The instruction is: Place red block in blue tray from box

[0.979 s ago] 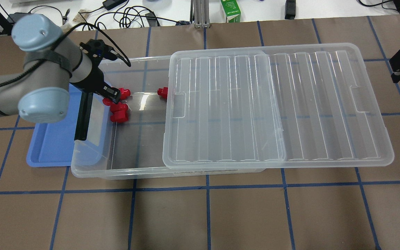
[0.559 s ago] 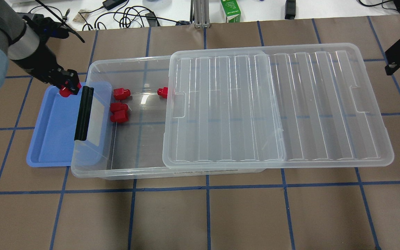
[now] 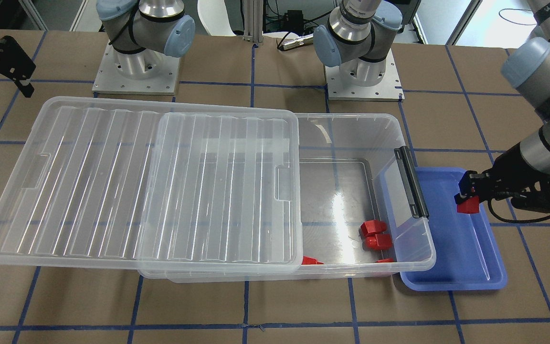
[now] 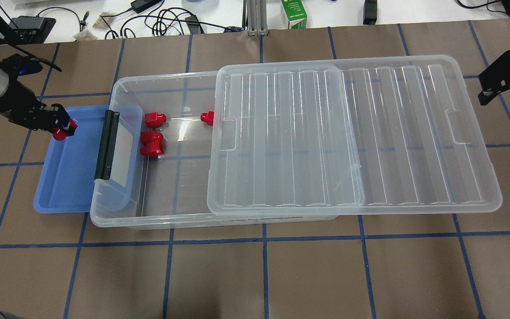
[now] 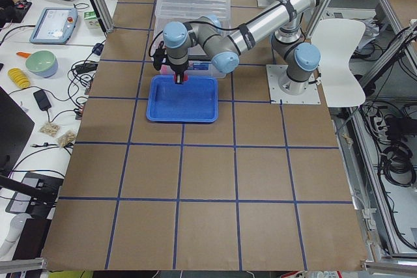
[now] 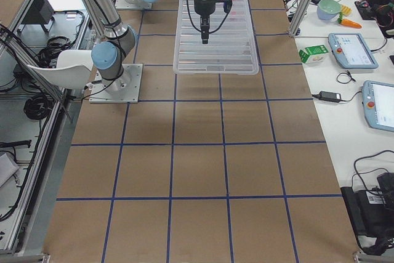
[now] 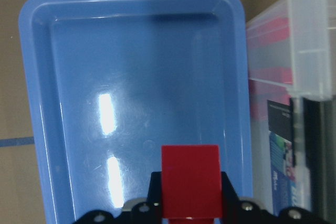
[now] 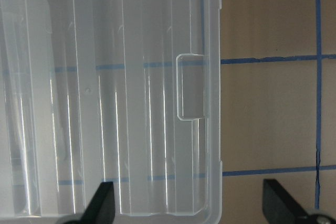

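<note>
My left gripper [image 4: 62, 125] is shut on a red block [image 4: 60, 133] and holds it well above the blue tray [image 4: 64, 186], near the tray's far outer corner. The left wrist view shows the block [image 7: 190, 179] between the fingers, over the bare tray floor [image 7: 131, 77]. The clear box [image 4: 166, 199] stands beside the tray, its latch end [image 4: 106, 144] overlapping the tray's rim. Four more red blocks [image 4: 152, 144] lie in its uncovered end. My right gripper [image 4: 487, 93] is open and empty, above the outer end of the shifted lid [image 4: 348, 133].
The ribbed lid covers most of the box and overhangs it on the right. A green carton [image 4: 294, 13] and cables lie beyond the table's back edge. The two arm bases [image 3: 136, 71] stand on the robot's side of the table.
My left gripper has carried the red block out of the box, over the black latch, to the tray's far left corner. The right gripper has shifted slightly inward.
</note>
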